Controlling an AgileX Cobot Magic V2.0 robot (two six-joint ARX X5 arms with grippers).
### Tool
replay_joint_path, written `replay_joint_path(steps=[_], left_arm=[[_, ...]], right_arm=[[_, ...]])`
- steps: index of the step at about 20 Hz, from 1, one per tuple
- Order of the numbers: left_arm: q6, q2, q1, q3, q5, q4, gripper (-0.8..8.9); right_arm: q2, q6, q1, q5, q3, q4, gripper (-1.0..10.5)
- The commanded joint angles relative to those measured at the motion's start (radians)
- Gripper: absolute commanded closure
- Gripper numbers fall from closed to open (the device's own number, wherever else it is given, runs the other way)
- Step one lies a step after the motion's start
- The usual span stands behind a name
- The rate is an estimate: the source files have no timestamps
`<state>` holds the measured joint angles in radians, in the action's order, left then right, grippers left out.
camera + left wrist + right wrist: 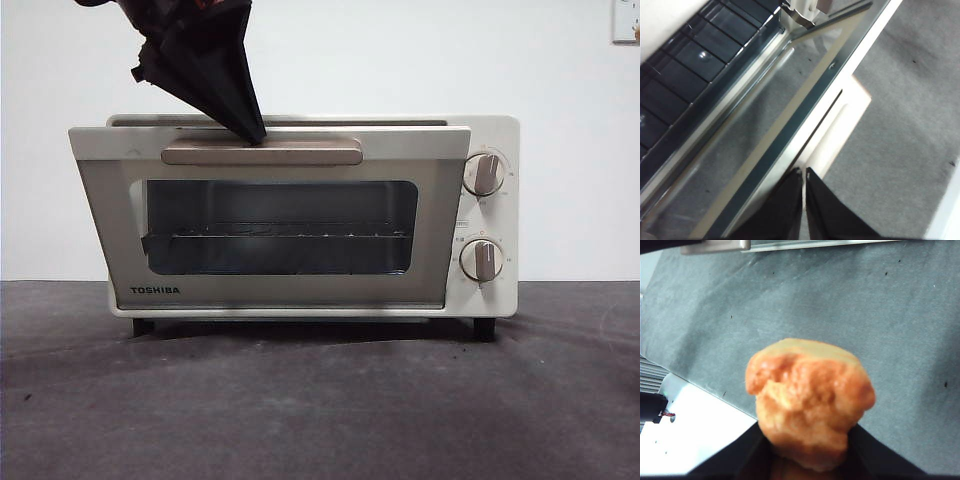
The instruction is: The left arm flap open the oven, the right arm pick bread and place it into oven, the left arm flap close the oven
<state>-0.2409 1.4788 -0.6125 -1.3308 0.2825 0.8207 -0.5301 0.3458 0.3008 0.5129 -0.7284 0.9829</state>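
The cream-white TOSHIBA oven (480, 290) stands in the middle of the front view. Its glass door (280, 225) is ajar, its top edge tilted forward. The wire rack (290, 235) shows through the glass with nothing on it. My left gripper (255, 135) comes down from the upper left, its pointed tip resting on the beige bar handle (262, 153). In the left wrist view its jaws (804, 172) are shut together above the door's glass (740, 150) and handle (840, 125). My right gripper (810, 455) is shut on the golden-orange bread (810, 400), held above the grey table. The bread does not show in the front view.
The grey mat (320, 400) covers the table in front of the oven. A white wall stands behind it. Two knobs (484, 173) sit on the oven's right panel. A white surface (690, 435) lies beside the mat in the right wrist view.
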Motion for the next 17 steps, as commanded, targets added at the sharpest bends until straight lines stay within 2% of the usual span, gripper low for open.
replay_joint_path(steps=[1,3,11,17], left_arm=[[0.018,0.02,-0.026,0.023,-0.024,0.001,7.98],[0.026,0.004,-0.046,0.062,-0.026,-0.011,7.98],[0.15,-0.117,-0.093,0.319,-0.057,-0.194,7.98],[0.225,-0.134,-0.153,0.439,-0.089,-0.324,7.98]], right_arm=[[-0.002,0.006,0.005,0.004,-0.018,-0.009,8.0],[-0.002,0.006,0.005,0.003,-0.018,-0.009,8.0],[-0.002,0.002,0.005,0.003,-0.018,-0.01,8.0],[-0.002,0.002,0.005,0.003,-0.018,-0.01,8.0]])
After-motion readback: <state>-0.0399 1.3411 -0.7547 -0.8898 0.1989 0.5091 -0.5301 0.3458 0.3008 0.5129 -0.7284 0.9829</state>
